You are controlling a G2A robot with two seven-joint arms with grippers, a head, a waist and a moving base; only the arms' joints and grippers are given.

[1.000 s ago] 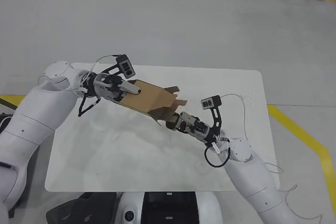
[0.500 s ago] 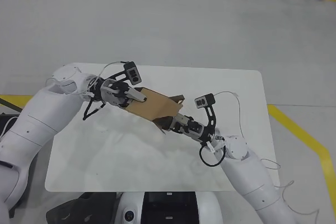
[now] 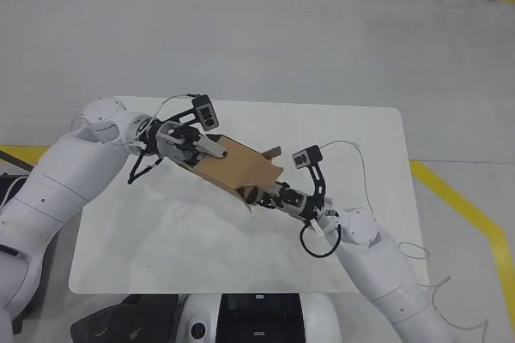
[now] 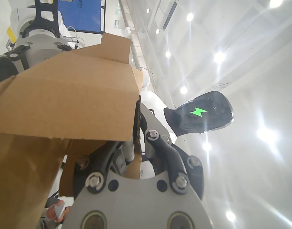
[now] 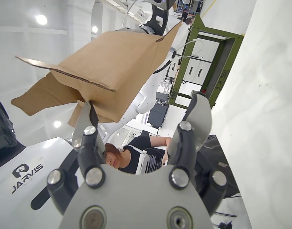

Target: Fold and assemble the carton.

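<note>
Your carton (image 3: 236,163) is an opened-up brown cardboard sleeve held in the air above the middle of the white worktop (image 3: 154,249). It lies slantwise, running from the worktop's far left toward its near right, and it does not touch the worktop.

Your left gripper (image 3: 213,150) is over the far-left part of the worktop and is clamped on the carton's end there. In the left wrist view, a corrugated edge of the carton (image 4: 65,101) runs down between the fingers of the left gripper (image 4: 136,141).

Your right gripper (image 3: 259,201) is over the middle of the worktop, at the carton's other end. In its own wrist view the right gripper (image 5: 143,108) has its fingers spread wide and grips nothing. One fingertip (image 5: 87,110) sits right at a loose flap (image 5: 41,94) hanging from the carton (image 5: 108,60), and it looks to touch the flap. The other fingertip stands apart from the cardboard. At that end of the carton the flaps are unfolded and splay outward.
</note>
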